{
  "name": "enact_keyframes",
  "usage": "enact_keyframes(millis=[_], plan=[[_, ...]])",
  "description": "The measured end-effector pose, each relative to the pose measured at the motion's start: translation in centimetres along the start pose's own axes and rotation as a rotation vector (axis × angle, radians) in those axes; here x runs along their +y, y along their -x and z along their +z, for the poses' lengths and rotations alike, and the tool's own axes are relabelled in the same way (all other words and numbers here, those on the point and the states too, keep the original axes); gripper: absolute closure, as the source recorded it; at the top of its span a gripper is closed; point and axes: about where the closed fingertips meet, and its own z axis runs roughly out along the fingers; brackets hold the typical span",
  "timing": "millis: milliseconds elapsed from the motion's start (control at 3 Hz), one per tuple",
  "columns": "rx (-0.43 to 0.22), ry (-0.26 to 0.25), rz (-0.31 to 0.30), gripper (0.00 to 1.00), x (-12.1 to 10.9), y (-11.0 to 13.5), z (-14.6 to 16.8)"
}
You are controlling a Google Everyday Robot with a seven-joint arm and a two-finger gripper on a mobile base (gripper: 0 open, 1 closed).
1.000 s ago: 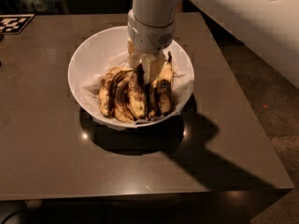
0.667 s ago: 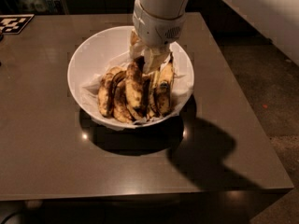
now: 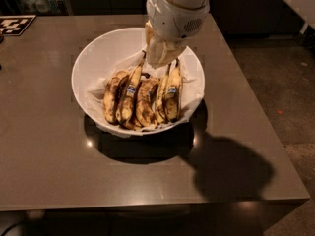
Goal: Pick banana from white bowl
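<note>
The white bowl [image 3: 98, 53] stands on the dark table, lined with crumpled white paper and holding several overripe bananas side by side. The banana [image 3: 127, 98], long, yellow with brown blotches and a blue sticker mid-length, lies left of centre with its dark stem pointing to the far side. A second stickered banana [image 3: 172, 100] lies at the right of the bunch. My gripper [image 3: 158, 57] hangs over the far inside of the bowl, right at the bananas' stem ends. No banana is lifted.
The brown table [image 3: 44, 156] ends at a front edge and a right edge, with floor beyond on the right. A black-and-white marker tag [image 3: 15, 24] lies at the far left corner. The arm's shadow falls on the table right of the bowl.
My gripper has risen and drawn back from among the bananas toward the bowl's far side, uncovering the bunch. The middle bananas have shifted.
</note>
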Motion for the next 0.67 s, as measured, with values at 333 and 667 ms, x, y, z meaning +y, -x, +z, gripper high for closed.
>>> enact_keyframes(millis=[333,667], plan=[[0.005,-0.02,0.003,1.0,0.12,0.11,-1.06],[0.005,-0.02,0.003,0.81,0.12,0.11,-1.06]])
